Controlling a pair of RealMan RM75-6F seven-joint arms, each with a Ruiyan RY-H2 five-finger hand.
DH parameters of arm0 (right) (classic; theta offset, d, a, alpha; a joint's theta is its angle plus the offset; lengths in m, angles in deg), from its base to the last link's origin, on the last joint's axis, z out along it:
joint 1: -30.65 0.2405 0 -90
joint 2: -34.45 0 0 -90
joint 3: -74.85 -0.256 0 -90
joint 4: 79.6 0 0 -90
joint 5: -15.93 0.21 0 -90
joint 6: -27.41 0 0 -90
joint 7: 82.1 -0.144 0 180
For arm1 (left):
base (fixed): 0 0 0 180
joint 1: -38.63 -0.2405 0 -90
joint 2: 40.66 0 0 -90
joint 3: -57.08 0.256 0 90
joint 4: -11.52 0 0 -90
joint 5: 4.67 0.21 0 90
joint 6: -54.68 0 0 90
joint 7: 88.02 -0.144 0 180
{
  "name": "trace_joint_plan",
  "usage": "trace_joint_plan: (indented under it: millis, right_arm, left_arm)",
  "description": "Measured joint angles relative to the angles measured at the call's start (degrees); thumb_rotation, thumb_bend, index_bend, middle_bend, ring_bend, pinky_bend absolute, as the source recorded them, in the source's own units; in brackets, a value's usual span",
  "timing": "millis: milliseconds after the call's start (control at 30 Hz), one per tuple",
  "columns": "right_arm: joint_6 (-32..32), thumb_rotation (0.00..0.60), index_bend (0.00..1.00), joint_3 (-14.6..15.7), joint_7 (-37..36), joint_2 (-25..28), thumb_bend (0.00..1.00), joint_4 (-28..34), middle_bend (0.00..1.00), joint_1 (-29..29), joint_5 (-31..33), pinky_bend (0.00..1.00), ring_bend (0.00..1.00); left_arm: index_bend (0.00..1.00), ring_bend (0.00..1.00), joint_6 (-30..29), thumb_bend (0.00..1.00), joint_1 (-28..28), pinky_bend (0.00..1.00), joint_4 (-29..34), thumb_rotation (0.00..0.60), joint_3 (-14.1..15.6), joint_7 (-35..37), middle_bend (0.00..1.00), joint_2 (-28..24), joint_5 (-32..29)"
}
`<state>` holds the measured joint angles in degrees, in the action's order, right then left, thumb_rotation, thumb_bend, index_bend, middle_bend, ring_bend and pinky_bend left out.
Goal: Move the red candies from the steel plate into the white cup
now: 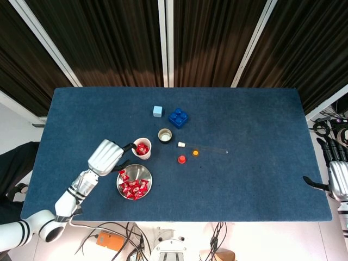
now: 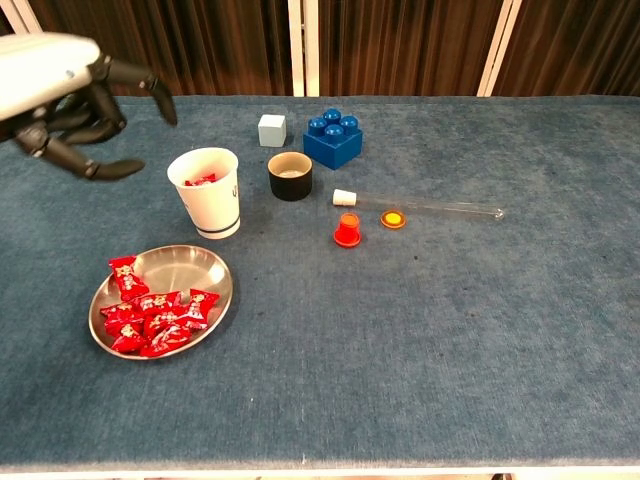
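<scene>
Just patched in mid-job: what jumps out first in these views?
The pile of red candies on the steel plate at the near left, with a few already in the white cup just behind it. The left hand hangs empty, fingers apart, left of the cup. The right hand waits off the table's right edge.

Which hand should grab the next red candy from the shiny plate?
Probably the left hand: it hangs open near the steel plate of red candies. The right hand sits far off at the table's other edge.

One white cup, one steel plate, two blue blocks.
</scene>
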<state>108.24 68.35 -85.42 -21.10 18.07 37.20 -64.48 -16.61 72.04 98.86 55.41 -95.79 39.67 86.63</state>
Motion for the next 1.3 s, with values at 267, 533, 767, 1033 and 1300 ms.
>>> trace_joint_plan:
  millis: [267,533,767,1033,1300]
  right_arm:
    - [0.58,0.600,0.00,0.32,-0.48,-0.06,0.26,-0.17,0.03,-0.35,-0.77,0.13,0.00]
    - [0.91,0.600,0.00,0.57,-0.37,-0.06,0.26,0.02,0.03,-0.65,-1.05,0.13,0.00]
    - [0.93,0.600,0.00,0.63,0.18,-0.10,0.26,0.40,0.03,-0.73,-0.91,0.13,0.00]
    - [0.96,0.600,0.00,0.65,0.53,-0.07,0.26,0.71,0.03,-0.85,-0.73,0.13,0.00]
    - [0.66,0.600,0.00,0.58,0.89,-0.08,0.26,0.98,0.03,-0.74,-0.44,0.13,0.00]
  left_arm:
    - [0.38,0.89,-1.22,0.28,-2.22,0.82,-7.25,0.600,5.58,-1.56,0.90,0.09,6.14]
    - [0.39,0.89,3.15,0.28,-2.26,0.82,-9.73,0.600,7.54,-8.65,0.90,1.30,7.03]
    - [0.39,0.89,5.54,0.28,-1.56,0.82,-9.96,0.600,7.80,-15.61,0.90,2.17,8.11]
    - [0.39,0.89,8.20,0.24,-0.94,0.82,-8.76,0.600,7.67,-20.50,0.90,2.49,7.96]
    - [0.39,0.89,10.12,0.23,-1.03,0.82,-8.68,0.600,7.23,-22.40,0.90,2.96,6.16]
